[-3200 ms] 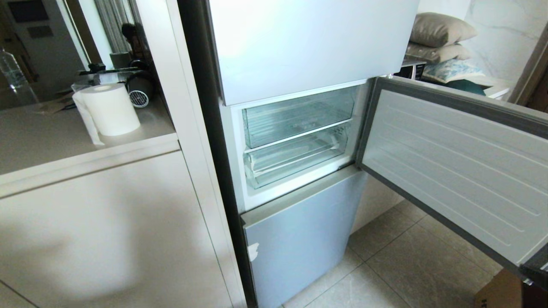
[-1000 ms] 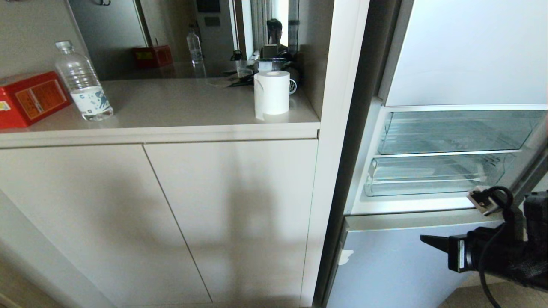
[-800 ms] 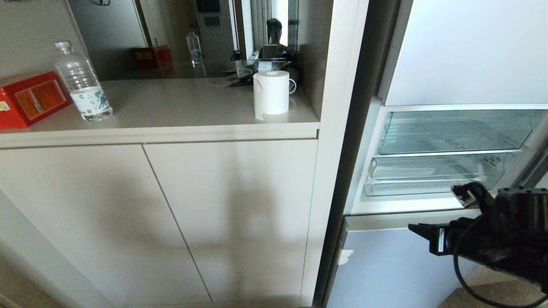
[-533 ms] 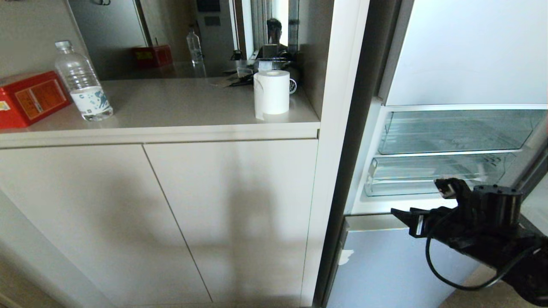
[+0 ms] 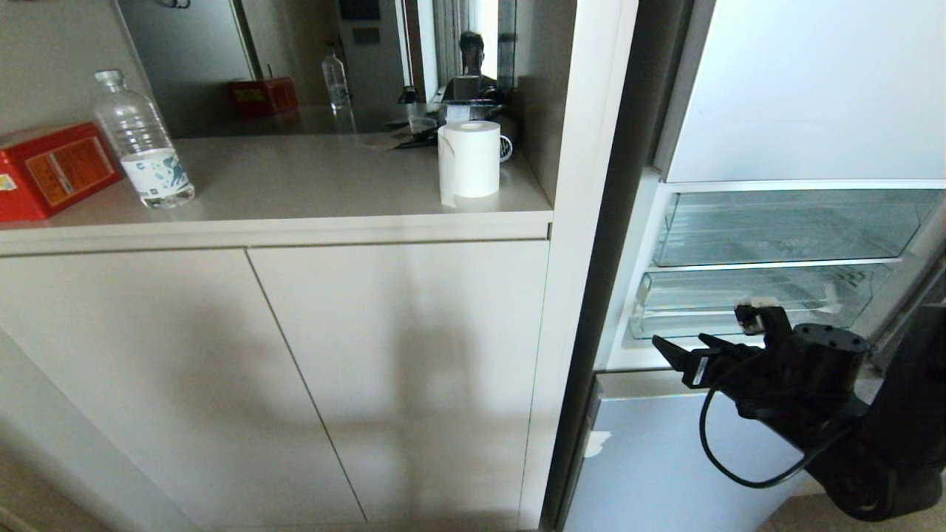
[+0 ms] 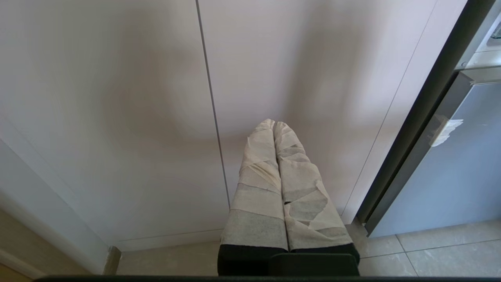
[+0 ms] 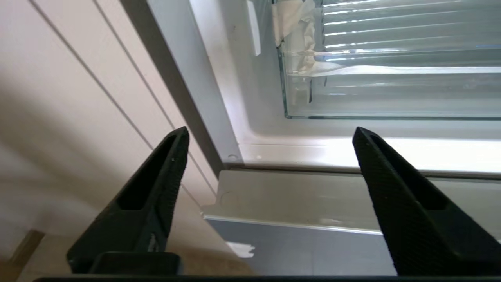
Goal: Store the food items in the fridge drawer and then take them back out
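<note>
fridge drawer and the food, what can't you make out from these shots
- Food: in no view; whether anything lies in the drawer is unsettled, as the right gripper and arm cover part of its front in the head view.
- Drawer's right end: cut off by the frame edge in the right wrist view, but mostly visible above the arm in the head view.
- Fridge door: cut off at the head view's right edge.
- Left gripper: its view shows only cabinet fronts, floor and part of the fridge.

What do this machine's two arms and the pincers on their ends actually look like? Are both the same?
Not quite. The right arm is bulky matte black, with a looping black cable and a small connector on top. Its right gripper has two long black wedge-shaped jaws with finely textured inner faces. The left gripper has the same tapering shape on a black base, but its jaws are wrapped in pale, wrinkled tape.
</note>
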